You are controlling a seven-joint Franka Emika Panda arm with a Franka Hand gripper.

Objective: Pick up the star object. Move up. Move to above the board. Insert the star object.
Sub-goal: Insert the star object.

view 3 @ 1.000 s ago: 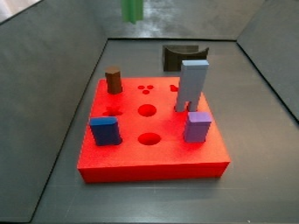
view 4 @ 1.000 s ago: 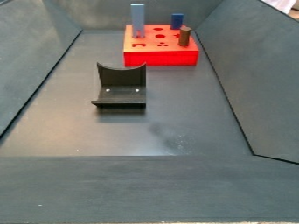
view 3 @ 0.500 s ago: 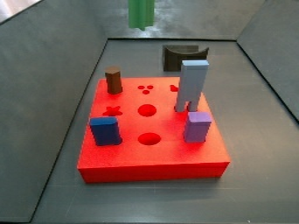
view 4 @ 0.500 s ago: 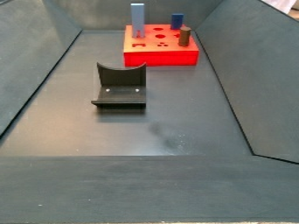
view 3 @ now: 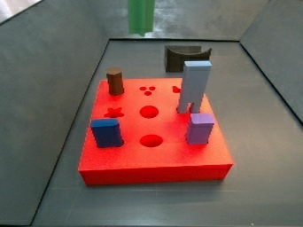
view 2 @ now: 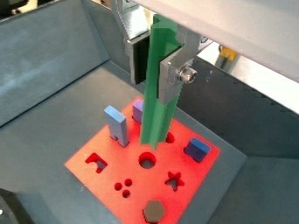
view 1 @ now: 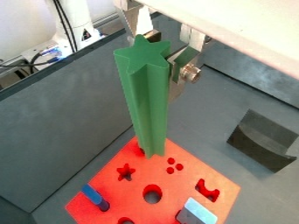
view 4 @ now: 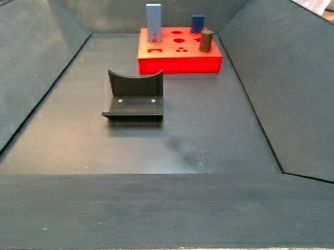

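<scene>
A dark grey bench with sloping grey walls fills both side views. High above it, the pincer (view 1: 158,59) is clenched on the star object (view 1: 143,96), a tall green ridged rod hanging upright over the board (view 1: 128,185), well clear of its top. The star-shaped hole (view 1: 122,171) lies open near the rod's lower end. The fixture (view 4: 133,96) stands apart. The step in hand looks like positioning above the board; next, the rod's ridges need aligning with the hole before descending.
</scene>
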